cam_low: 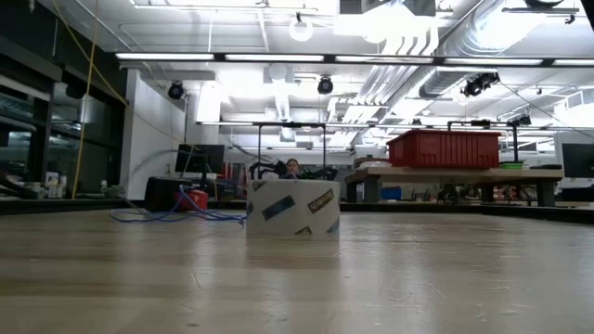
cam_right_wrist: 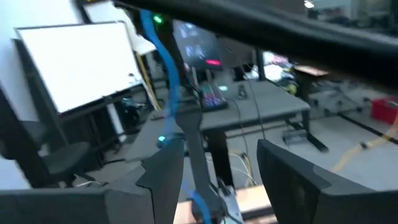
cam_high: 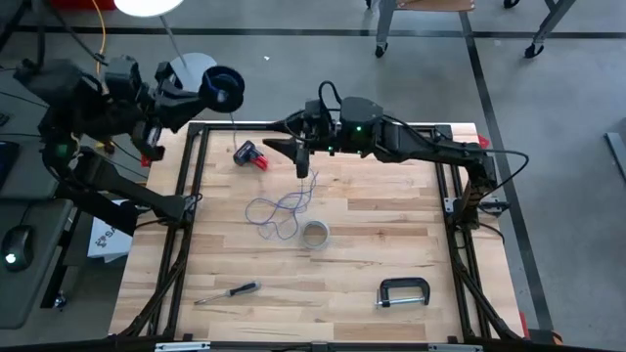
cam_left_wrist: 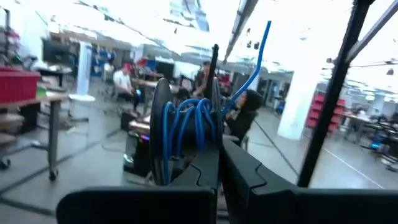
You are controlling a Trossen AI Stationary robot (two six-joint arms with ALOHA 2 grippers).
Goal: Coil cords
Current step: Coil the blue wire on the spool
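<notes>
Where right gripper gapes, blue cord below.

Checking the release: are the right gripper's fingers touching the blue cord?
Cannot tell. In the right wrist view the blue cord runs close along one finger of the open right gripper; neither contact nor gap shows plainly.

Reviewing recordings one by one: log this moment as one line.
left gripper: shut on blue cord coil, raised off table's far-left corner | right gripper: open, cord strand between fingers | loose cord on table
</notes>
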